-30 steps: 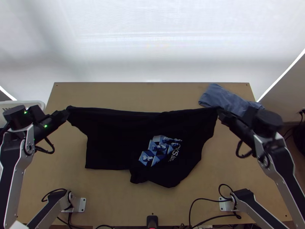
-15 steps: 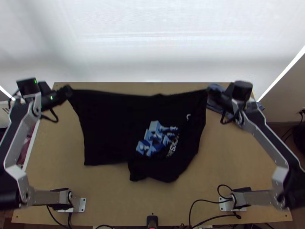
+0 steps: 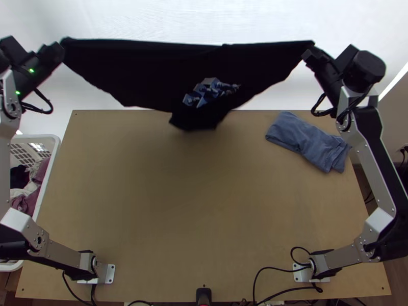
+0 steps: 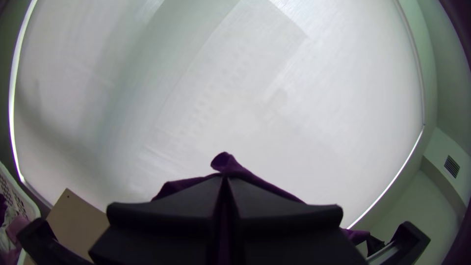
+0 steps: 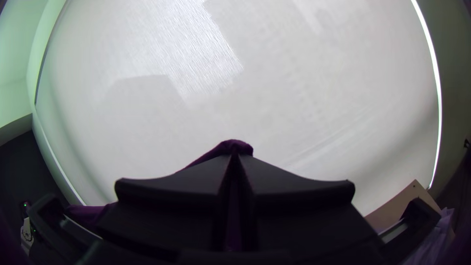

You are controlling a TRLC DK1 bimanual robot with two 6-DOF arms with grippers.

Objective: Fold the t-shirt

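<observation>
T-shirt (image 3: 153, 71) stretched between left gripper (image 3: 62, 46) and right gripper (image 3: 308, 51)

The black t-shirt hangs at the far side of the table (image 3: 168, 204), its top edge drawn almost straight from one gripper to the other. Below that edge the cloth narrows to a bunched lower part, which overlaps the table's far edge in the top view; whether it touches the wood, I cannot tell. A blue and white print (image 3: 209, 92) shows low on the shirt, near the middle.

In the left wrist view, the left gripper (image 4: 224, 179) has its fingers clenched on one end of the shirt's top edge, with a bit of cloth poking past the tips. In the right wrist view, the right gripper (image 5: 235, 157) pinches the other end the same way. Which parts of the shirt these are, I cannot tell.

On the table's far right lies a folded blue cloth (image 3: 306, 140). A white basket (image 3: 49, 176) stands beside the table's left edge, holding crumpled clothes (image 3: 41, 171). Behind everything is a white backdrop (image 3: 204, 20)
</observation>
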